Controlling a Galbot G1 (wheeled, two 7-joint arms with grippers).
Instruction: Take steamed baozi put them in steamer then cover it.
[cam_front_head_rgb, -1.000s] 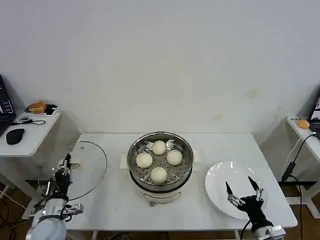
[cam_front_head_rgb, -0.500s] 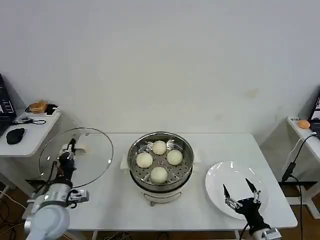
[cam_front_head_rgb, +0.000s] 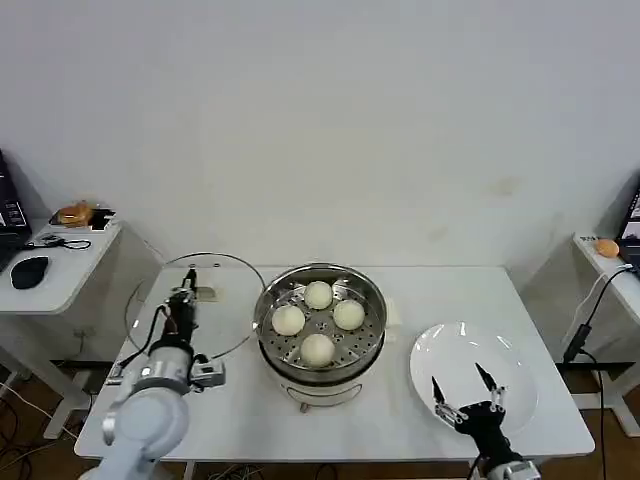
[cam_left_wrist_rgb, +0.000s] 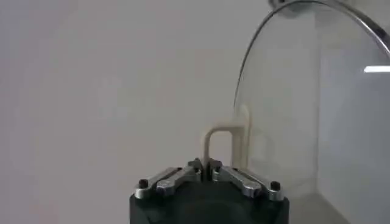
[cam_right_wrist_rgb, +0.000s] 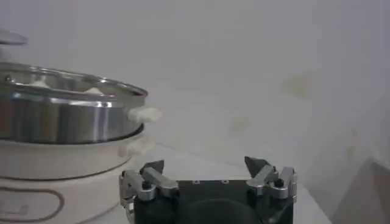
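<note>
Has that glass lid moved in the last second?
Yes. The left pincer has lifted the cover off the table and carried it rightward; its rim now nearly reaches the steamer.

Steamer (cam_front_head_rgb: 320, 325) mid-frame on desk (cam_front_head_rgb: 420, 290) — four baozi (cam_front_head_rgb: 318, 322) inside; cover (cam_front_head_rgb: 190, 305) at its left, plate (cam_front_head_rgb: 470, 375) lower right.

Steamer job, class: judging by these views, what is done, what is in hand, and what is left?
Done: four baozi sit in the steamer. In hand: the left hand grips the cover by its handle, raised beside the pot. Left: set it on top. The right hand idles open over the white plate.
</note>
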